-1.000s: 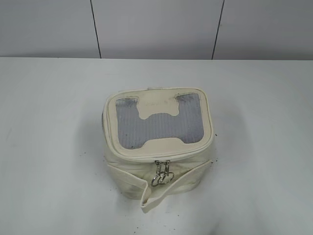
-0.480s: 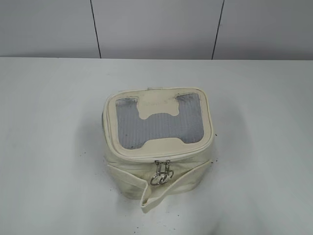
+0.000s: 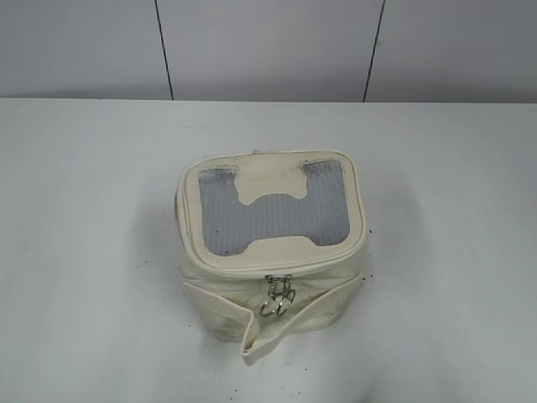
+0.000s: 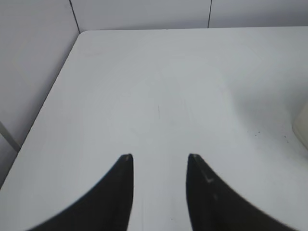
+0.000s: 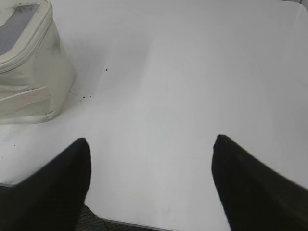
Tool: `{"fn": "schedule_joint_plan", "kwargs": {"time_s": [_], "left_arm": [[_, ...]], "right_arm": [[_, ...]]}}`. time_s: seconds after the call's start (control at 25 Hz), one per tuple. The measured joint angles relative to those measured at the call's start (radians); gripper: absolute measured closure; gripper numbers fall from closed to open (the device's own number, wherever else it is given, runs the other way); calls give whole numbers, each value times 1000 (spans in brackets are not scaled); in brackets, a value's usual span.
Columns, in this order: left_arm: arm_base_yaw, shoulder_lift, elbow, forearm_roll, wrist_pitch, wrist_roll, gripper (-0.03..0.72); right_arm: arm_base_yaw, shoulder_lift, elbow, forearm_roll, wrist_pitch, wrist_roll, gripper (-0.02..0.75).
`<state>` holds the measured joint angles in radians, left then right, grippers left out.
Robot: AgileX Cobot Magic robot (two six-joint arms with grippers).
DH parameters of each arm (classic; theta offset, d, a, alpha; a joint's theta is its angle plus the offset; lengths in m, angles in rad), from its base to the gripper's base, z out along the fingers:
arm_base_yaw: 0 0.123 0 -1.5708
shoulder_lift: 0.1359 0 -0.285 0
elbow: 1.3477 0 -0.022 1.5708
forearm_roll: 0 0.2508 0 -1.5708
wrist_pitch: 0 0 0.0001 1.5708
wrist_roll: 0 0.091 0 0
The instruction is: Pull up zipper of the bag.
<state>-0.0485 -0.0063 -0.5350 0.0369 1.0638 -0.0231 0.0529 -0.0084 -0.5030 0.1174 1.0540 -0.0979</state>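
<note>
The cream-white boxy bag (image 3: 273, 277) stands in the middle of the white table, its grey mesh window on top. The zipper (image 3: 277, 270) runs round its top rim, and its silver ring pulls (image 3: 278, 300) hang together at the front middle, above a loose cream strap (image 3: 277, 329). The bag also shows at the top left of the right wrist view (image 5: 31, 72), and a sliver of it at the right edge of the left wrist view (image 4: 302, 126). Neither gripper shows in the exterior view. My left gripper (image 4: 159, 156) is open and empty over bare table. My right gripper (image 5: 151, 139) is wide open and empty, right of the bag.
The white table (image 3: 92, 193) ends at a grey panelled wall at the back. Its left edge and far corner show in the left wrist view (image 4: 72, 48). Its near edge, with dark floor below, shows in the right wrist view (image 5: 130, 224).
The ring pulls at the bag's front have swung slightly; the bag itself has stayed put.
</note>
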Motion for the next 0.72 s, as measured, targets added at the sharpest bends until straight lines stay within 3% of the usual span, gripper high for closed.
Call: {"fn": "schedule_joint_plan", "kwargs": {"time_s": [0.72], "left_arm": [[0,0,0,0,0,0,430]], "right_arm": [[0,0,0,0,0,0,150]]}}
